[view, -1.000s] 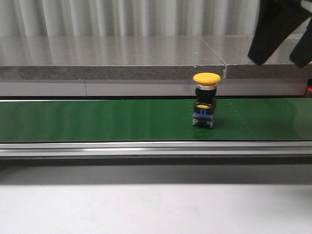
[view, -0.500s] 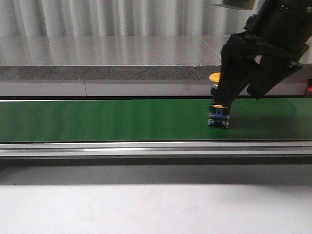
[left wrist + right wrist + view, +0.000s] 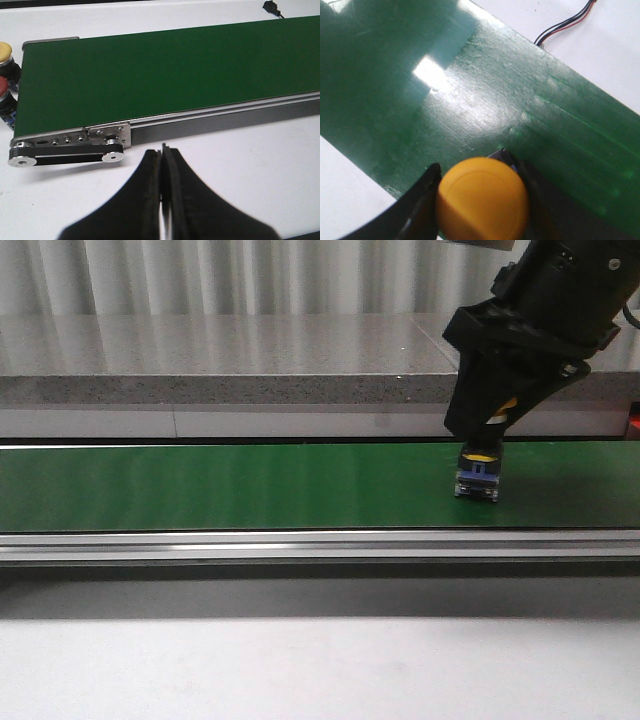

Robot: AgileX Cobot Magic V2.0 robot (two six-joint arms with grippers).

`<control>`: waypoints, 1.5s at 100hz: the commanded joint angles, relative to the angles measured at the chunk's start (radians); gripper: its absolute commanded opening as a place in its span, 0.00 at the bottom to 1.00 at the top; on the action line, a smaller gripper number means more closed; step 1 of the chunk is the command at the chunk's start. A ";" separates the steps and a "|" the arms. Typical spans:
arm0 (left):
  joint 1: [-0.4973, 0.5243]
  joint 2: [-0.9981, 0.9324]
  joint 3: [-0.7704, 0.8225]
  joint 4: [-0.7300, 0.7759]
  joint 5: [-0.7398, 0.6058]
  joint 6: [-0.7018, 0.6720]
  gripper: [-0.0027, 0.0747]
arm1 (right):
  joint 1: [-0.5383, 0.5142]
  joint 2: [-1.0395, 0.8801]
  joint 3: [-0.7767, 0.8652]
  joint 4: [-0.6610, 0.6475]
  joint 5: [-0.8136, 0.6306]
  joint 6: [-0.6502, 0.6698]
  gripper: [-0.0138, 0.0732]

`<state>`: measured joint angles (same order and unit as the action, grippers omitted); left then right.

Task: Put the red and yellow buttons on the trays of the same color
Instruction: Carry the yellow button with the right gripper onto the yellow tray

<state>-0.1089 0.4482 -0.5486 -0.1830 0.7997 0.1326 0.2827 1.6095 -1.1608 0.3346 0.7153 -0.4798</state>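
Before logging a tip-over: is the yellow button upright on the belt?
Upright: the yellow button stands base-down on the belt, cap up between the right gripper fingers.

A yellow-capped button (image 3: pixel 482 197) with a blue base sits on a plain green belt (image 3: pixel 230 485); the gripper (image 3: pixel 497 420) is black.

Factory-style test cell — green conveyor belt (image 3: pixel 230 485) beside grey ledge (image 3: pixel 220 365).

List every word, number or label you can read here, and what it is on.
None can be read. The yellow button, the belt, the conveyor's metal bracket and the grippers show no lettering. Any marking on the button's blue base is too small to read.
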 commanded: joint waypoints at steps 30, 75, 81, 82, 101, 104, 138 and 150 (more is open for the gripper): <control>-0.008 0.005 -0.026 -0.020 -0.062 -0.002 0.01 | -0.098 -0.169 0.011 0.015 0.012 0.181 0.22; -0.008 0.005 -0.026 -0.020 -0.062 -0.002 0.01 | -0.376 -0.370 0.153 -0.009 0.013 0.228 0.22; -0.008 0.005 -0.026 -0.020 -0.062 -0.002 0.01 | -0.426 -0.393 0.164 -0.020 0.007 0.228 0.22; -0.008 0.005 -0.026 -0.020 -0.062 -0.002 0.01 | -0.440 -0.395 0.166 -0.021 0.006 0.228 0.22; -0.008 0.005 -0.026 -0.020 -0.062 -0.002 0.01 | -0.614 -0.416 0.199 -0.047 -0.010 0.228 0.22; -0.008 0.005 -0.026 -0.020 -0.062 -0.002 0.01 | -0.635 -0.416 0.202 -0.047 -0.011 0.228 0.22; -0.008 0.005 -0.026 -0.020 -0.062 -0.002 0.01 | -0.882 -0.412 0.276 -0.115 -0.075 0.228 0.22; -0.008 0.005 -0.026 -0.020 -0.062 -0.002 0.01 | -0.941 -0.396 0.326 -0.122 -0.121 0.228 0.22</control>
<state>-0.1089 0.4482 -0.5486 -0.1830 0.7997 0.1326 -0.6181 1.2234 -0.8364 0.2149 0.6707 -0.2497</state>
